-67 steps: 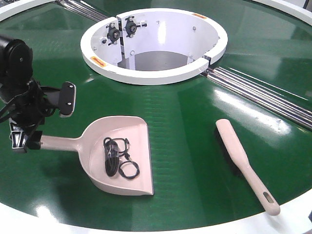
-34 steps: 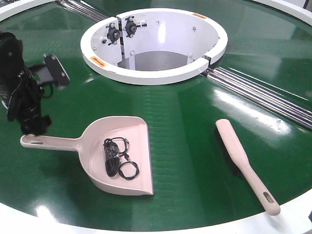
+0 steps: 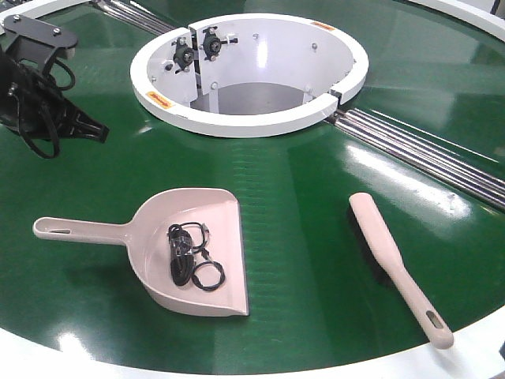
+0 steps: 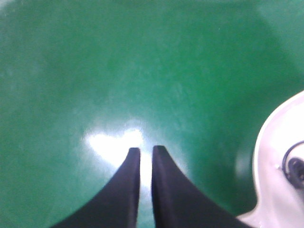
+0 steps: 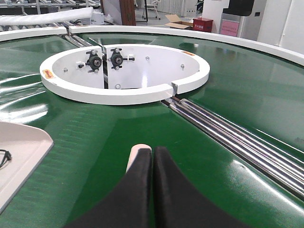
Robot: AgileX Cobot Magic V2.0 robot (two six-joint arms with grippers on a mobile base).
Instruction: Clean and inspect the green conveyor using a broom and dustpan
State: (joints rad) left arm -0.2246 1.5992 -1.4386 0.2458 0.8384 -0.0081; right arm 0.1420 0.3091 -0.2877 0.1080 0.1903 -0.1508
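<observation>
The green conveyor (image 3: 300,197) rings a white hub (image 3: 162,99). The beige dustpan (image 3: 213,217) lies on the belt at front left, handle pointing left, with a black tangled cable (image 3: 188,257) inside. The beige broom (image 3: 390,264) lies at front right, handle toward the front edge. My left gripper (image 3: 87,129) is raised at the far left, well clear of the dustpan handle; in the left wrist view (image 4: 146,149) its jaws stand almost together and empty over bare belt. My right gripper (image 5: 152,149) is shut and empty, with the broom's rounded end (image 5: 137,151) showing just behind it.
Metal rollers (image 3: 418,154) run in a seam from the hub toward the right. The white outer rim (image 3: 473,347) borders the belt at the front. The dustpan's edge shows at the lower right of the left wrist view (image 4: 280,156) and at the left of the right wrist view (image 5: 19,152).
My left gripper rose away from the dustpan handle toward the back. The dustpan stays on the belt. The broom has not moved.
</observation>
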